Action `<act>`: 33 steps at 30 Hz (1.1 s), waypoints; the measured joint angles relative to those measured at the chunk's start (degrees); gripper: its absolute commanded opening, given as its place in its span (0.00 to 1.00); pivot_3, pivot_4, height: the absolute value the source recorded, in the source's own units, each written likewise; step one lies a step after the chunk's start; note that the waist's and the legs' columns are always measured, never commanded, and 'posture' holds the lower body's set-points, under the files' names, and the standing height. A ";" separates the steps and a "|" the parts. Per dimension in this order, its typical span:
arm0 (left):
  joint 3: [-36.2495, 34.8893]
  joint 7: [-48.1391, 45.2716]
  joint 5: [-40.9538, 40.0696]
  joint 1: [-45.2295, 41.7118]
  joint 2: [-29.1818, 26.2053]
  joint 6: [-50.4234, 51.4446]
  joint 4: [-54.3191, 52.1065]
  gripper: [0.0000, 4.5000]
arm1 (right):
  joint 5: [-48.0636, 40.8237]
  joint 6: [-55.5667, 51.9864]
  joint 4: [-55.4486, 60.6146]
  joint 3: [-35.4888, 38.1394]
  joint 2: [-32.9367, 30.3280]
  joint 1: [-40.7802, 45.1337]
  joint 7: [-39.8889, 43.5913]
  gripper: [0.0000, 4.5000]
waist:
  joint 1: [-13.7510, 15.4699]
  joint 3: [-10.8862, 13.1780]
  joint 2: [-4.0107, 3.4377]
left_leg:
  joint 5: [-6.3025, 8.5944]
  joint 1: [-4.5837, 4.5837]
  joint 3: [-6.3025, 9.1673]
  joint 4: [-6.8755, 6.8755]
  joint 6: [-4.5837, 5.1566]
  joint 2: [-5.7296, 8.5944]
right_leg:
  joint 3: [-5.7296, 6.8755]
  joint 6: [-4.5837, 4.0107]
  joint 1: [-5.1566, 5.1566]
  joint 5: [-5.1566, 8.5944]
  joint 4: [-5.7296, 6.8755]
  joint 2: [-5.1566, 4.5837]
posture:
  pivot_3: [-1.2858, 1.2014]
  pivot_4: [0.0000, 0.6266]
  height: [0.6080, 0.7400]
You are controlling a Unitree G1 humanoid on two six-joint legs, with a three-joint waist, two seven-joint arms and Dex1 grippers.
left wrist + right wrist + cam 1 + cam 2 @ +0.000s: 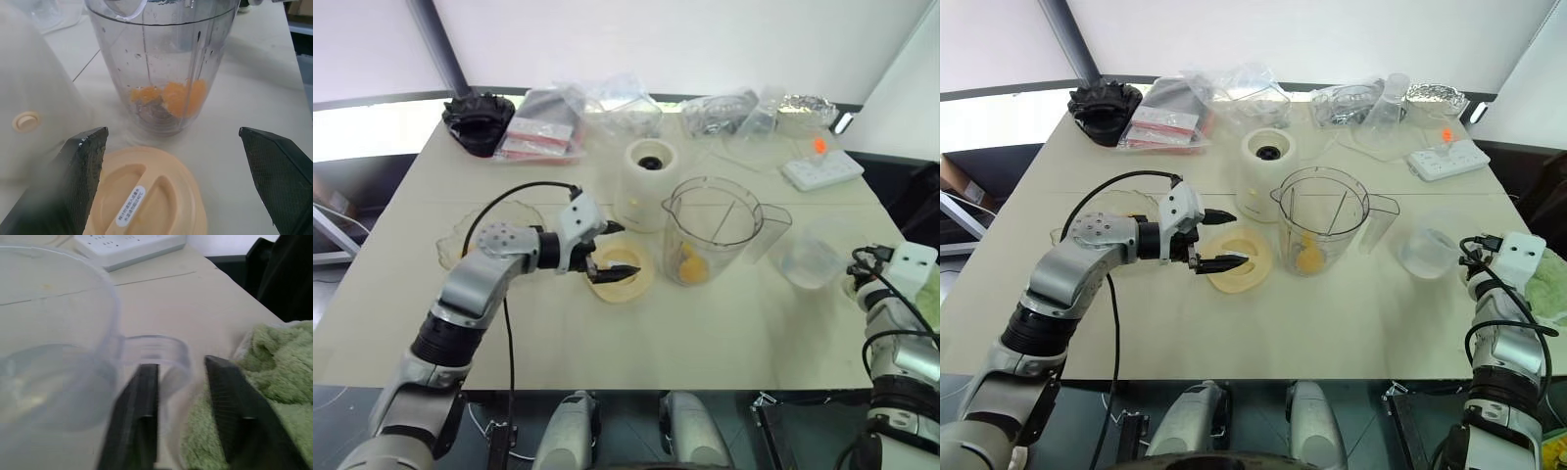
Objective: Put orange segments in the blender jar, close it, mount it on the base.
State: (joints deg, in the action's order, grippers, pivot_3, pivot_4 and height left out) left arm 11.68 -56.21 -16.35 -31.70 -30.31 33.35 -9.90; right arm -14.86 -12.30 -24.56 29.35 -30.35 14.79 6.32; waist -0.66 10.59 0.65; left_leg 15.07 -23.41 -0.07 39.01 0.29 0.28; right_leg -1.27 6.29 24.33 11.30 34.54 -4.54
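Note:
The clear blender jar stands open at mid-table with orange segments lying at its bottom. Just behind it to the left is the cream base, dark socket facing up. A flat cream lid lies on the table left of the jar. My left gripper hovers open over this lid, its fingers spread wide and pointing toward the jar. My right gripper is at the table's right edge, closing beside the handle of a small clear cup.
A green cloth lies right beside the right gripper. A white power strip sits at the back right. Plastic bags and a black object line the far edge. A shallow glass dish rests under the left arm.

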 measured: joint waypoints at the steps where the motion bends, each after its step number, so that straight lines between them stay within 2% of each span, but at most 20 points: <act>1: 0.02 0.07 0.00 0.00 -0.02 -0.01 -0.04 1.00 | -0.14 0.33 0.07 -0.03 0.00 0.45 0.17 0.13 | -0.04 0.00 0.00 | 0.00 0.00 0.00 0.00 0.00 0.00 | 0.00 0.00 -0.02 0.00 -0.03 0.00 | 0.52 0.24 1.00; 8: 0.57 0.38 -0.01 0.11 -0.09 -0.03 -1.47 1.00 | -0.15 0.19 0.26 -0.01 0.49 0.09 -0.32 0.13 | -0.24 0.00 0.00 | 0.00 0.01 0.00 -0.02 0.00 0.00 | -0.01 0.00 -0.03 0.00 -0.07 0.00 | 0.52 0.24 1.00; 10: 0.58 0.49 -0.01 0.13 -0.11 -0.02 -1.47 1.00 | -0.24 0.22 0.73 0.04 0.81 -0.09 -0.41 0.01 | -0.27 0.00 0.00 | 0.00 0.02 0.01 -0.02 0.00 0.00 | -0.01 0.00 -0.03 0.00 -0.05 0.01 | 0.52 0.24 1.00; 11: 0.58 0.53 -0.01 0.16 -0.12 -0.02 -1.47 1.00 | -0.71 0.40 1.33 0.22 1.08 -0.09 -0.36 0.00 | -0.27 0.00 0.00 | 0.00 0.02 0.01 -0.02 0.00 -0.01 | -0.01 0.00 -0.03 0.00 -0.05 0.02 | 0.52 0.24 1.00; 22: 0.83 1.28 -0.03 0.29 -0.17 -0.03 -1.51 1.00 | -1.91 0.12 5.34 0.36 2.67 -0.74 -1.00 0.00 | -0.25 -0.01 0.01 | 0.00 0.05 0.04 -0.02 0.00 -0.01 | -0.01 -0.01 -0.14 0.00 -0.13 0.00 | 0.52 0.24 1.00; 33: 1.10 1.24 0.02 0.58 -0.12 -0.44 -1.51 1.00 | -6.17 -7.70 20.86 1.08 9.77 -2.37 -6.92 0.00 | -0.45 0.06 -0.10 | 0.00 0.02 0.04 -0.04 0.00 -0.06 | -0.01 -0.01 0.01 0.00 -0.04 0.02 | 0.52 0.24 1.00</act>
State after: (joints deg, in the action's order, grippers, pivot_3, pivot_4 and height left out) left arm 12.79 -54.97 -16.33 -31.11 -30.43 32.91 -11.41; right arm -21.03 -20.00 -3.70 30.43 -20.58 12.42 -0.59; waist -1.10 10.65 0.56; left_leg 15.07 -23.39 -0.03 38.96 0.29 0.22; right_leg -1.28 6.28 24.34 11.30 34.50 -4.52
